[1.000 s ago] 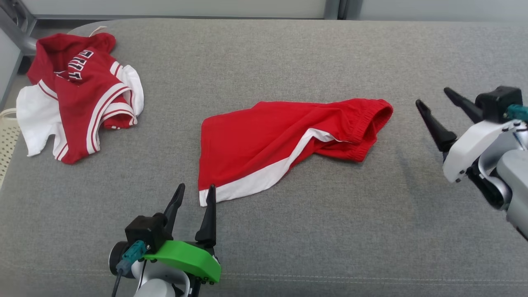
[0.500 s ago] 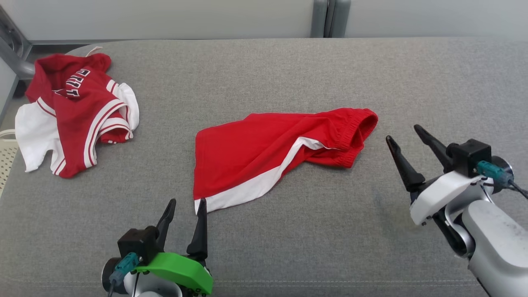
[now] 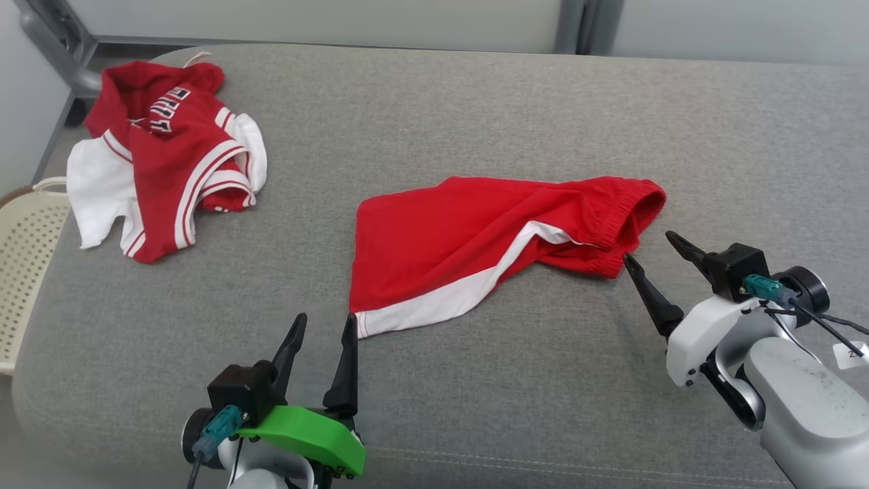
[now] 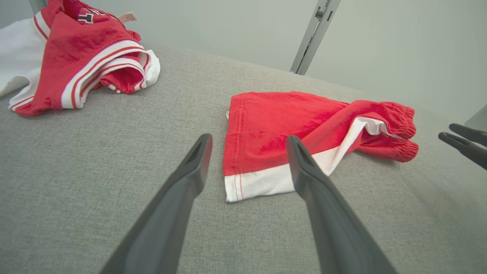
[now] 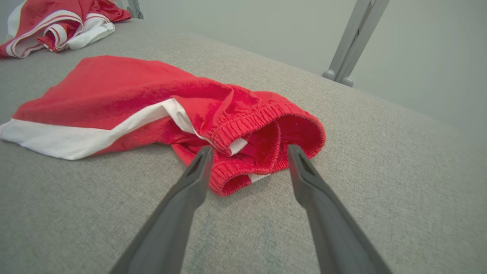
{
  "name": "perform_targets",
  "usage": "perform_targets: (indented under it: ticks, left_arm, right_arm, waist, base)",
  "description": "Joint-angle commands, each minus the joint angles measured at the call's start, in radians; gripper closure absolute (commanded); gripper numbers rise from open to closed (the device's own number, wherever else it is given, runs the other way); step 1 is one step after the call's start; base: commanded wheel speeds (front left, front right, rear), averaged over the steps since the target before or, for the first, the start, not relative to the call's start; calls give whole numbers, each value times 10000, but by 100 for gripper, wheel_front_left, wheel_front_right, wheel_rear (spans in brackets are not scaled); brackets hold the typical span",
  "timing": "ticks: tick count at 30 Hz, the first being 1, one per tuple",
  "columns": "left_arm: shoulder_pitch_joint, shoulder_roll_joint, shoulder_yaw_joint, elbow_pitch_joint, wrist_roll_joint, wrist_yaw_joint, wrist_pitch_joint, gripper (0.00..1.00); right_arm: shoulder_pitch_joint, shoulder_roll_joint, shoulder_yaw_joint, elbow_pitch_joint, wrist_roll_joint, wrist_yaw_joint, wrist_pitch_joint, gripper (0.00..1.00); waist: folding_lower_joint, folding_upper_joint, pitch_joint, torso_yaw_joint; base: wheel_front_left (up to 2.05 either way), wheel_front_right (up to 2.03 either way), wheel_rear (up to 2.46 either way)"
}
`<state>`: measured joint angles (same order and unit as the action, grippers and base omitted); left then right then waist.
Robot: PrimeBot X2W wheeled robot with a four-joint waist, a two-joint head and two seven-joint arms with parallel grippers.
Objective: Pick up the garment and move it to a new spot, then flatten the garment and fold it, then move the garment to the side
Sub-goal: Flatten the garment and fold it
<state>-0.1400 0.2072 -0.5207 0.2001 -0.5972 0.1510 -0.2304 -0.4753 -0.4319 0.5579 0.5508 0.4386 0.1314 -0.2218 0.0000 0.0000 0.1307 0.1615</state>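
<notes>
The garment, red shorts [image 3: 475, 231] with a white side stripe, lies crumpled in the middle of the grey cushion [image 3: 475, 102]. Its elastic waistband [image 5: 266, 114] points right and gapes open. My left gripper [image 3: 326, 316] is open just short of the white hem corner [image 4: 243, 188], its right finger almost at the corner. My right gripper [image 3: 647, 245] is open too, its fingertips level with the waistband's lower right edge; whether they touch the cloth I cannot tell. In the right wrist view the right gripper [image 5: 250, 147] frames the waistband opening. Nothing is held.
A red and white jersey [image 3: 163, 156] lies bunched at the cushion's far left corner. A cream perforated basket [image 3: 27, 238] stands off the left edge. Grey metal posts [image 3: 577, 24] rise behind the cushion, and bare grey fabric stretches at the back right.
The head camera has shifted. My right gripper has dropped and come in from the right to the waistband. My left gripper stays by the hem corner. The shorts lie as before.
</notes>
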Motion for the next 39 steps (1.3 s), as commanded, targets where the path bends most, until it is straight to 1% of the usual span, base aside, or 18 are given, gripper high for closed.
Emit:
perform_targets:
  ticks: [1, 8, 9, 11, 12, 13, 15, 16, 17, 22, 24, 26, 30, 34, 35, 36, 39]
  left_arm:
    - [-161, -6, 6, -18, 92, 6, -49, 0]
    - [-242, -108, -31, 43, 82, -42, -112, 0]
    - [-249, -130, -41, 56, 84, -40, -123, 0]
    - [-251, -156, -47, 68, 88, -39, -150, 0]
    - [-248, -164, -44, 76, 86, -41, -159, 0]
    - [-243, -171, -46, 81, 85, -41, -169, 0]
    - [-220, -170, -26, 90, 80, -31, -175, 0]
    - [-202, -165, -15, 93, 77, -28, -182, 0]
    - [-179, -159, 2, 98, 72, -12, -193, 0]
    - [-77, -151, 37, 109, 30, 42, -214, 0]
    - [-48, -135, 47, 111, 14, 54, -226, 0]
    - [-4, -117, 48, 109, -3, 60, -233, 0]
    - [63, -124, 30, 121, -36, 64, -238, 0]
    - [165, -149, -14, 150, -74, 57, -251, 0]
    - [174, -156, -23, 161, -83, 54, -255, 0]
    - [174, -156, -23, 161, -83, 54, -255, 0]
    - [187, -180, -58, 172, -89, 33, -263, 0]
  right_arm:
    - [-184, 1, 93, 169, 75, -14, 27, 0]
    - [-967, 107, 825, 1402, 523, -14, -14, 0]
    - [-1035, 139, 933, 1533, 600, -14, -25, 6]
    - [-1168, 150, 1111, 1757, 720, -14, -106, 23]
    - [-1248, 155, 1189, 1835, 763, -14, -134, 38]
    - [-1309, 148, 1276, 1891, 788, -14, -178, 55]
    - [-1452, 122, 1399, 1934, 814, -14, -266, 71]
    - [-1480, 98, 1447, 1927, 813, -14, -309, 89]
    - [-1513, 75, 1481, 1878, 800, -14, -341, 100]
    - [-1395, -71, 1644, 1315, 1138, -14, -413, 100]
    - [-1210, -122, 1730, 874, 1597, -14, -344, 100]
    - [-1052, -250, 1766, 238, 2265, -14, -6, 100]
    - [-736, -912, 1668, -1248, 3627, -14, 1161, 100]
    - [-386, -1606, 1072, -2684, 4816, -12, 2415, 100]
    - [-283, -1758, 827, -2959, 5100, -12, 2704, 100]
    - [-283, -1758, 827, -2959, 5100, -12, 2704, 100]
    - [90, -2116, 249, -3699, 5700, -11, 3723, 100]
  waist:
    - [0, 0, 352, 509]
    - [0, 0, 632, 1183]
    - [0, 0, 643, 1235]
    - [0, 0, 663, 1319]
    - [0, 0, 669, 1345]
    - [0, 0, 676, 1364]
    - [0, 0, 685, 1368]
    - [0, 0, 682, 1357]
    - [0, 0, 676, 1335]
    - [0, 0, 559, 1076]
    - [0, 0, 492, 931]
    - [0, 0, 429, 773]
    - [0, 0, 300, 482]
    - [0, 0, 161, 299]
    - [0, 0, 129, 275]
    - [0, 0, 129, 275]
    - [0, 0, 56, 253]
  base:
    - [0, 0, 0]
    - [0, 0, 0]
    - [0, 0, 0]
    - [0, 0, 0]
    - [0, 0, 0]
    - [0, 0, 0]
    - [0, 0, 0]
    - [0, 0, 0]
    - [0, 0, 0]
    - [0, 0, 0]
    - [0, 0, 0]
    - [0, 0, 0]
    - [0, 0, 0]
    - [0, 0, 0]
    - [0, 0, 0]
    - [0, 0, 0]
    - [0, 0, 0]
